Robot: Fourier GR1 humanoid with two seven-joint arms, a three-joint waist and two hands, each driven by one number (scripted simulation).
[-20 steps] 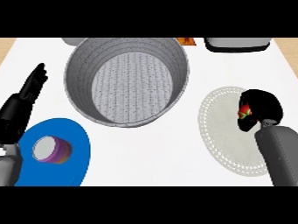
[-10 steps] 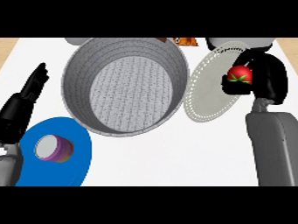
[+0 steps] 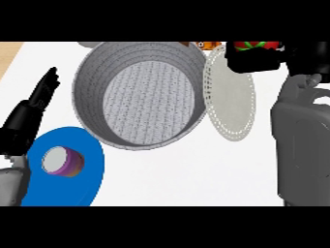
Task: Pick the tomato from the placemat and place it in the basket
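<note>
A red tomato [image 3: 256, 46] with a green stalk shows at the view's top edge, held in my right hand [image 3: 267, 59], whose black fingers curl round it, high above the counter. Below it in the view the round grey placemat [image 3: 230, 99] stands tipped up, bare. The large grey woven basket [image 3: 143, 92] stands left of the placemat with nothing inside. The tomato sits just right of the basket's rim. My left hand [image 3: 26, 116] rests open at the left, fingers pointing up.
A blue plate [image 3: 82, 181] at the lower left carries a purple and white cup [image 3: 62, 161]. Something orange [image 3: 209, 46] peeks out behind the basket's rim. My grey right forearm [image 3: 311, 145] fills the right side.
My right hand has lifted the tomato off the placemat and carried it up and towards the view's top. The placemat has shifted, and now stands tipped up and bare. The left hand is still.
</note>
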